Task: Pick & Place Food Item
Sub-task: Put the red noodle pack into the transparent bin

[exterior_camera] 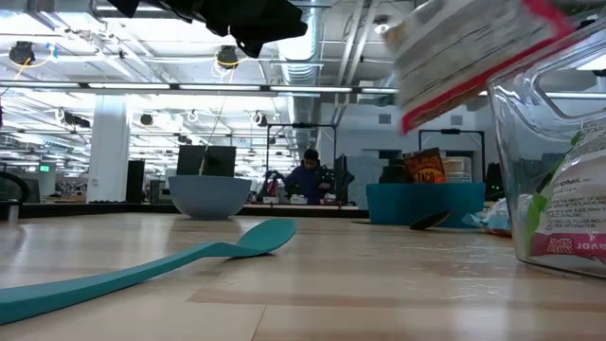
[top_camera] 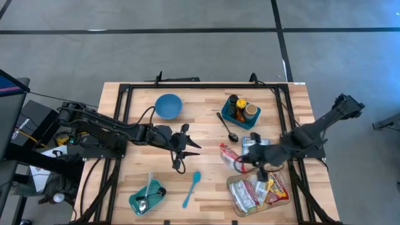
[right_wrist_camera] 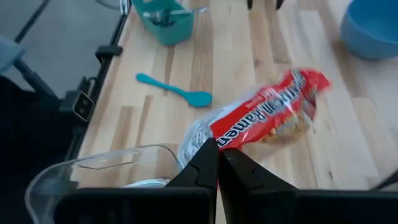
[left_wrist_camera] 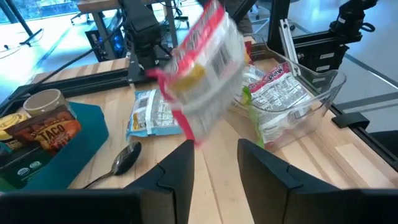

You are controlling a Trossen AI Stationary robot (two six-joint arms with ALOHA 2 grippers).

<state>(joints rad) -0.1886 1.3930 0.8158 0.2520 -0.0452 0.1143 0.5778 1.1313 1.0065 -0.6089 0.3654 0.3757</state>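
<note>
A: What does the right tool [top_camera: 245,159] hold?
B: It is closed on the ramen packet [right_wrist_camera: 267,118], lifted above the counter [top_camera: 206,134], just beside the clear container [top_camera: 257,192].
A: And the left tool [top_camera: 187,145]?
B: Partly open, holding nothing, mid-counter.

**Two black arms, cables trailing**

Both arms are dark, near black, built of chunky jointed segments with a matte finish. The left arm [top_camera: 103,128] carries thin black cables that loop loosely along its length and curl near its wrist. The right arm [top_camera: 322,125] looks blockier, with a squared-off joint housing at its outer end. Each one ends in two flat, dark fingers with angular, stepped edges; the left pair [left_wrist_camera: 177,177] shows broad, plain faces, the right pair [right_wrist_camera: 202,171] tapers to narrow points.
</note>
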